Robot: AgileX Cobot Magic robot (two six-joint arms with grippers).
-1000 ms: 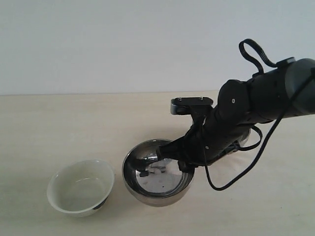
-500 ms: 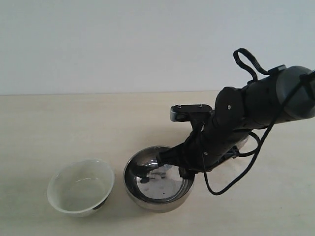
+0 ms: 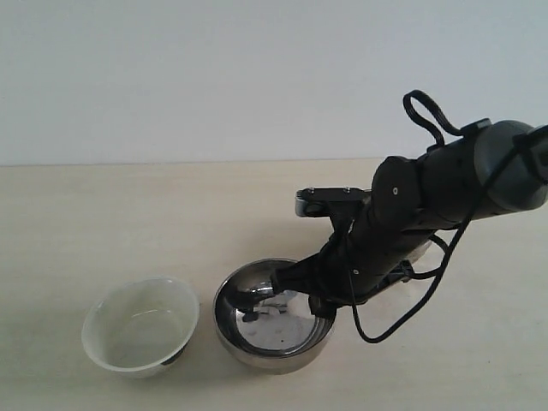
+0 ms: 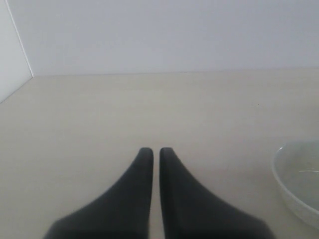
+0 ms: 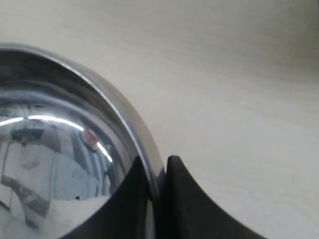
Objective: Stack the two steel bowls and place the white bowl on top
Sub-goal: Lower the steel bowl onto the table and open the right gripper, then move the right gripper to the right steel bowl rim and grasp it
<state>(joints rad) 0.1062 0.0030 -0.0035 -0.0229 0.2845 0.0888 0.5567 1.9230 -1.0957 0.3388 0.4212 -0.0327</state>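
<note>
A: Looking at the lower middle of the exterior view, what is found changed?

B: The steel bowl [image 3: 274, 321] is seen lower in the frame than a second ago, and its mouth is tipped less. It is pinched at the rim by the right end effector [image 3: 276, 282], with one finger inside the wall and one outside, as is shown plainly in the right wrist view.

A: What is meant by that for the task?

B: A lowering is judged to be under way. The bowl is either close over the tabletop [image 3: 103, 223] or already on it; which one cannot be told. No stack is made out. The white bowl [image 3: 141, 325] is found alone at the lower left, just beside the steel one and not touching it.

A: And the other end effector?

B: The left end effector [image 4: 152, 152] is held over bare tabletop, its fingers pressed nearly together on nothing.

A: How many of each are counted?

B: One white bowl and one steel bowl are counted. A second steel one is not made out, since the right of the frame is covered by the arm [image 3: 445, 188]. Two end effectors are counted.
</note>
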